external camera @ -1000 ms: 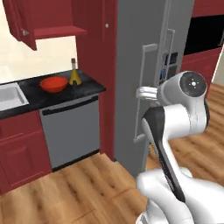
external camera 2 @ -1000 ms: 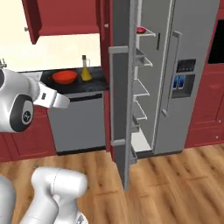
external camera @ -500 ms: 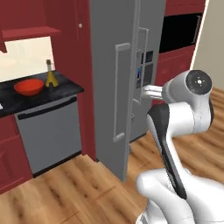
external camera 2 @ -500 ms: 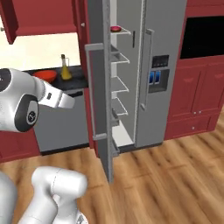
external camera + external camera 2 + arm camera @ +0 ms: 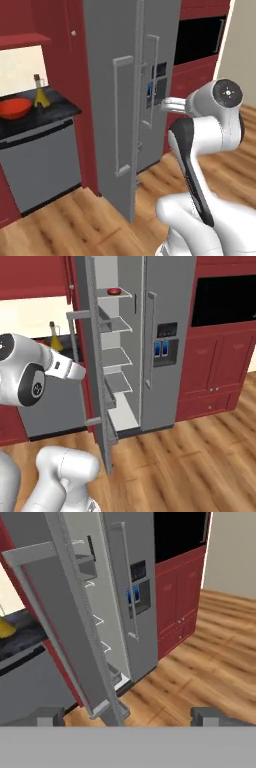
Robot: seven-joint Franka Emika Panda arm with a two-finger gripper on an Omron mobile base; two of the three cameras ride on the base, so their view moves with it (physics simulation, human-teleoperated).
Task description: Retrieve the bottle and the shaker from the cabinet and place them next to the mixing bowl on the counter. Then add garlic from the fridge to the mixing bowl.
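The gripper (image 5: 127,714) stands fully released, its two dark finger tips (image 5: 49,716) wide apart with nothing between them, hanging in the air in front of the fridge (image 5: 165,331). Directly ahead of the jaws, slightly to the left in the hand view, is the swung-open left fridge door (image 5: 65,627), seen nearly edge-on, with its long bar handle (image 5: 119,115) on the outer face. Just past that door edge the pale inner shelves (image 5: 117,358) are exposed; a small dark red item (image 5: 114,291) sits on the top shelf, too small to identify. No whitish bulb can be made out on the shelves. Right of the jaws is the shut fridge door with the blue-lit dispenser panel (image 5: 165,348), and further right the red base cabinets (image 5: 180,607) under a black oven window (image 5: 222,301). Well to the left of the jaws, beyond the open door, the yellow flask-shaped bottle (image 5: 41,95) stands upright on the black counter (image 5: 55,107), just beside the red-orange mixing bowl (image 5: 13,107). A grey dishwasher front (image 5: 42,160) sits under that counter.
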